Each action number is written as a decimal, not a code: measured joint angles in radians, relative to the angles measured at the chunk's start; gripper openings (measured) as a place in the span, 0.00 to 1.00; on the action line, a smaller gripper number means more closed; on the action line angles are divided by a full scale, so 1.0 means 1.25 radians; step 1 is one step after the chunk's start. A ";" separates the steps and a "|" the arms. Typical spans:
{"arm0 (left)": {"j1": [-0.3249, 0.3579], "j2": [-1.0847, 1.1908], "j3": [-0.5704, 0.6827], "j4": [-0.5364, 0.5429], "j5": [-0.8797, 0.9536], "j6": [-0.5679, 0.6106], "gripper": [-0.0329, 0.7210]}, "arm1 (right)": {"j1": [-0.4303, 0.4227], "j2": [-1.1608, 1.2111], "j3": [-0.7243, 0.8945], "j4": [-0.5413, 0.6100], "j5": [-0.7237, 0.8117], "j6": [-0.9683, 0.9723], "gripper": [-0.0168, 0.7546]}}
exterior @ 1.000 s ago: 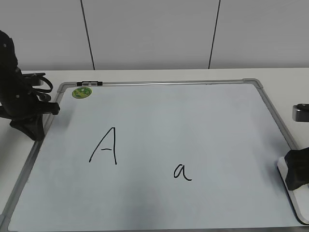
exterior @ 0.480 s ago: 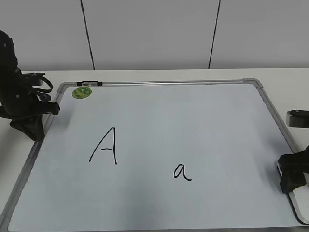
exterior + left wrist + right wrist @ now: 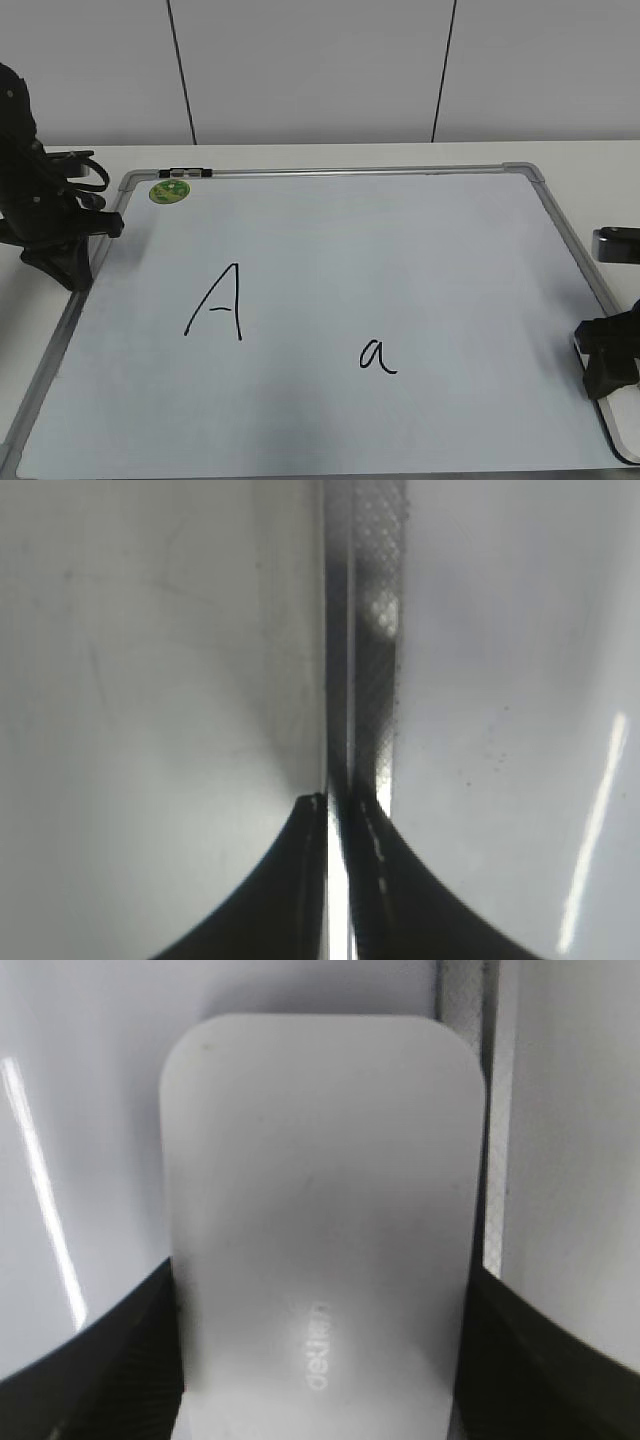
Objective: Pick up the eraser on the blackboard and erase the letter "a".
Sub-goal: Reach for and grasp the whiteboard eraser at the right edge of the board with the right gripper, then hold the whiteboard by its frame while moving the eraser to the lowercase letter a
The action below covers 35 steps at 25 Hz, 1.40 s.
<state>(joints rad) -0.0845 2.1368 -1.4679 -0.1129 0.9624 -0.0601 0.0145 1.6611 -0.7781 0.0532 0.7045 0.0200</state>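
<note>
The white eraser lies at the right edge of the blackboard. It fills the right wrist view, with grey lettering on top. My right gripper is down over it, with a dark finger pressed against each long side. In the exterior view this gripper covers most of the eraser, which rests on the board. The letter "a" is at the board's lower middle, well left of the eraser. My left gripper is shut and empty at the board's left frame; its tips show in the left wrist view.
A taller capital "A" is written left of the small "a". A round green sticker sits at the board's top left corner. The white table surrounds the board, and a grey wall stands behind it.
My right gripper has come down onto the eraser from one second ago, and has hardly moved in the last half second. The left arm has not moved.
</note>
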 joint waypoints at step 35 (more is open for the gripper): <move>0.000 0.000 0.000 -0.004 0.002 0.000 0.08 | 0.313 0.256 -0.502 0.019 0.346 0.001 0.70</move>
<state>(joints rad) -0.0845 2.1368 -1.4679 -0.1180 0.9647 -0.0601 0.4060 1.9815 -1.4052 0.0770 1.1370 0.0207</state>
